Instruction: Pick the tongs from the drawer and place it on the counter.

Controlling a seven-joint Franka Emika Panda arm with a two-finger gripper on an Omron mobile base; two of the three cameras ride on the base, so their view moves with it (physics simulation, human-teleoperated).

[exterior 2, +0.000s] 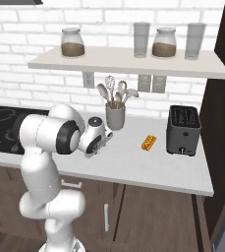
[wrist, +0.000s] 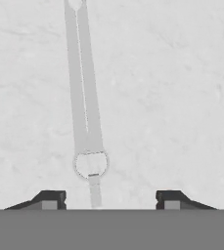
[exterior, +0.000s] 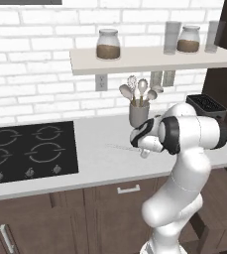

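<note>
The tongs (wrist: 84,97) lie flat on the pale counter (wrist: 182,73), thin and silvery, running from between my fingertips up and away. In the left base view the tongs (exterior: 119,147) show as a faint pale line on the counter (exterior: 100,168), left of my gripper (exterior: 143,152). The gripper (wrist: 111,200) hangs open just above the tongs' near end, with its dark fingertips (wrist: 50,199) wide apart and touching nothing. From the right side the gripper (exterior 2: 88,152) points down at the counter (exterior 2: 148,167). The drawer is in view below the counter edge.
A grey holder with spoons and a whisk (exterior: 139,113) stands just behind the hand. The black cooktop (exterior: 28,151) lies to the left, and the toaster (exterior 2: 183,129) and a small orange item (exterior 2: 149,142) to the right. A shelf with jars (exterior 2: 128,61) hangs overhead.
</note>
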